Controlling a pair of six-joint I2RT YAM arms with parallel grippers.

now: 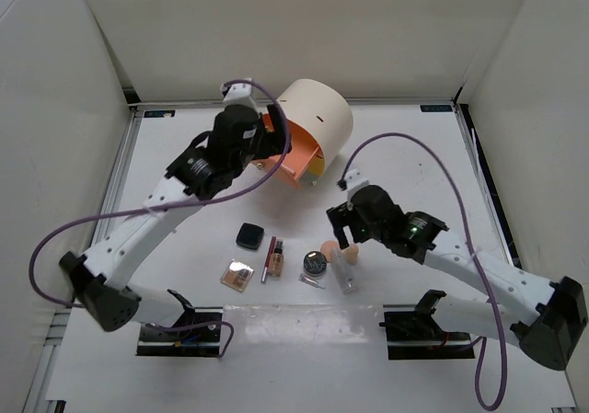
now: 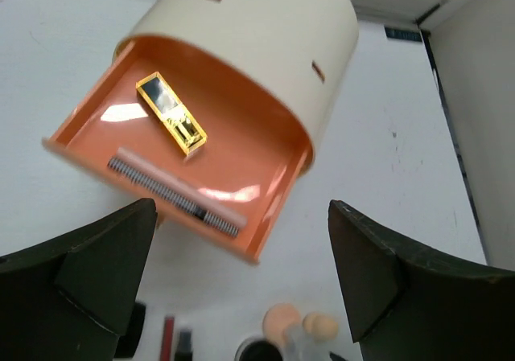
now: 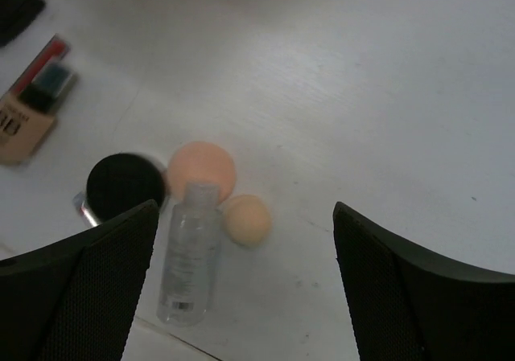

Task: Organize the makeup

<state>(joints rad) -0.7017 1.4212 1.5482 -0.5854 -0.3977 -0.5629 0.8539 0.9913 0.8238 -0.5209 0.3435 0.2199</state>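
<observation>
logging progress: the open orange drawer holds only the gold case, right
No. The open orange drawer holds two things: the gold case and a slim pink stick lying nearer its front edge. The left wrist view shows both.

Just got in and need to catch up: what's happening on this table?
The left end effector hangs open and empty over the orange drawer pulled out of the cream cylinder box; a gold case and a slim tube lie inside it. The right end effector, also open, hovers above the peach sponges and clear bottle. The round compact, black square compact and palette lie on the table, not yet put away.
</observation>
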